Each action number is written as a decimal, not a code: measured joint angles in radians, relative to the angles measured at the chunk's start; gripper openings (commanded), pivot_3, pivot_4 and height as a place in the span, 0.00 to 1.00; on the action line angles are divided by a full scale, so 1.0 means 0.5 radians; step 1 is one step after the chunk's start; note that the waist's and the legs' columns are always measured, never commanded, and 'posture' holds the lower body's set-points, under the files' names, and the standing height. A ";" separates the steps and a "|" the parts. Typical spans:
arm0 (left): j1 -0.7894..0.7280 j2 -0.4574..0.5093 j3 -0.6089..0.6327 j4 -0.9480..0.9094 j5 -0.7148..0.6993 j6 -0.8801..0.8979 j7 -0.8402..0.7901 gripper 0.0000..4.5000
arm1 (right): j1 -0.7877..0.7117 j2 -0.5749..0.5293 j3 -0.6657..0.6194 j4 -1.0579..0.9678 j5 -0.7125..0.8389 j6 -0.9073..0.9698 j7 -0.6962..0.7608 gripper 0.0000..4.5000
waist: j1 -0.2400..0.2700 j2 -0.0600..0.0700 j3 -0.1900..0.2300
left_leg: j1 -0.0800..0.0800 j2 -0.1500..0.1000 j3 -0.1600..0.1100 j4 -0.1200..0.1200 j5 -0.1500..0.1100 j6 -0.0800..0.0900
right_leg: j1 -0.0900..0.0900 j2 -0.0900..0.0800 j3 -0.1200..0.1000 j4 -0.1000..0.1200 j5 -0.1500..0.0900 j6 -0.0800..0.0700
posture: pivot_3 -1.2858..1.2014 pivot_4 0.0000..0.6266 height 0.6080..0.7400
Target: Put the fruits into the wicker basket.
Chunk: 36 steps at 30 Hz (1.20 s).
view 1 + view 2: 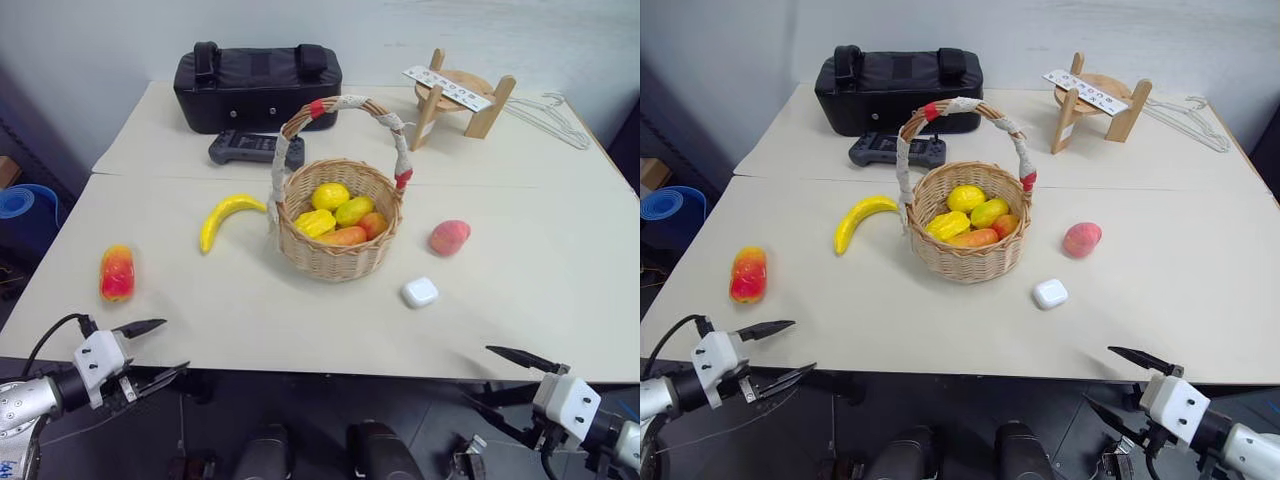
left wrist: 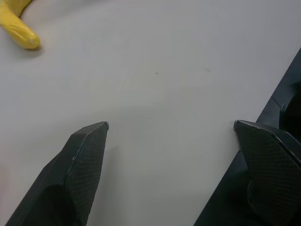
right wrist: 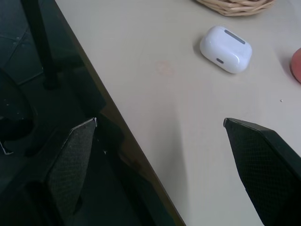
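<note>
The wicker basket [image 1: 340, 262] stands mid-table, its wrapped handle [image 1: 345, 103] arching over several yellow and orange fruits [image 1: 333, 197] inside. Left of it lies a yellow banana [image 1: 228, 215], whose tip [image 2: 16, 26] also appears in the left wrist view. A red-orange mango [image 1: 117, 272] rests near the table's left edge. A pinkish peach [image 1: 449, 237] sits right of the basket. My left gripper [image 1: 172, 345] hangs open and empty at the front left edge, below the mango. My right gripper [image 1: 1098, 375] is open and empty off the front right edge.
A white earbud case [image 1: 420, 292] lies in front of the basket, towards the peach. At the back stand a black zippered bag [image 1: 258, 85], a dark controller [image 1: 250, 148], a wooden stand [image 1: 455, 100] and wire hangers [image 1: 550, 118].
</note>
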 measured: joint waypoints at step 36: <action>-0.654 -0.099 -0.611 -0.793 -0.484 0.948 -0.171 1.00 | -1.290 0.496 0.691 -0.082 -0.143 1.695 -1.240 0.91 | 0.003 0.006 -0.002 | -0.009 -0.001 -0.001 0.019 0.000 -0.001 | -0.010 0.003 0.000 0.023 0.000 0.001 | 0.52 0.24 1.00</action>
